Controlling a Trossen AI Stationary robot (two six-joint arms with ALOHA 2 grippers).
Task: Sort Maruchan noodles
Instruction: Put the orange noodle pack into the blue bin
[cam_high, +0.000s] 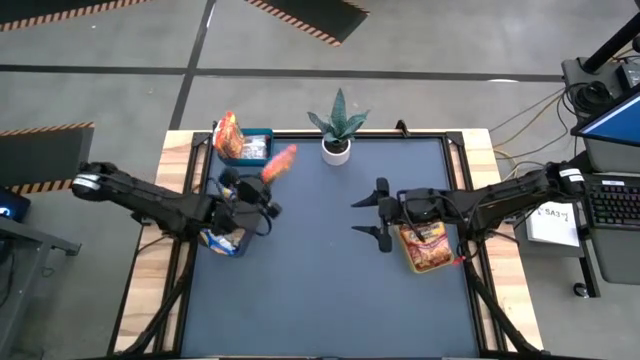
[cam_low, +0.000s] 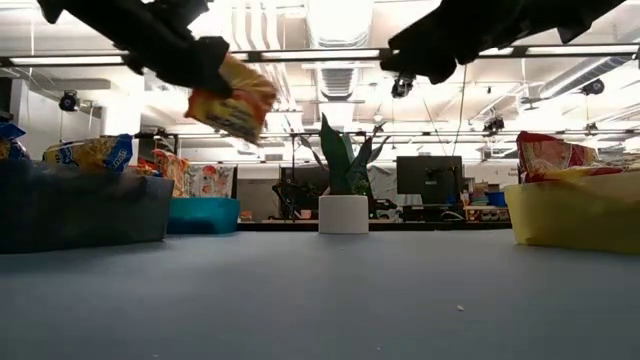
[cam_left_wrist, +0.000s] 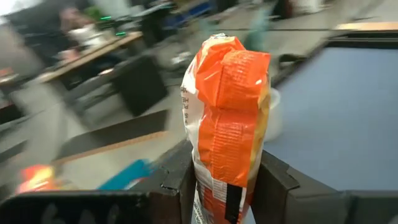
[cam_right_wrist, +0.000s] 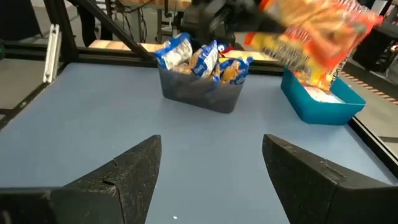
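The left gripper (cam_high: 268, 190) hangs above the dark blue table mat (cam_high: 320, 300), fingers pinched on a crinkly orange-red plastic noodle packet (cam_high: 281, 162) that sticks up between them, clear of the surface. In the left wrist view the same packet (cam_left_wrist: 227, 124) stands upright, squeezed between the two dark fingers (cam_left_wrist: 177, 186) on either side. From table height it (cam_low: 232, 100) hangs tilted, well above the mat.

Under the left arm sits a dark grey plastic bin (cam_right_wrist: 199, 93) holding several yellow-and-blue noodle packets (cam_right_wrist: 205, 61). Just beyond it, at the back left corner of the mat, is a bright blue plastic bin (cam_right_wrist: 320, 104) with another orange-red packet (cam_high: 229, 134) standing in it.

The right gripper (cam_high: 376, 215) waits over the right half of the mat, its fingers spread wide and holding nothing. Close beside it, towards the right edge, a yellow-green plastic bin (cam_low: 575, 215) holds red-and-orange packets (cam_high: 427, 246).

A small potted plant with spiky green leaves in a white pot (cam_high: 337, 128) stands at the middle of the back edge.
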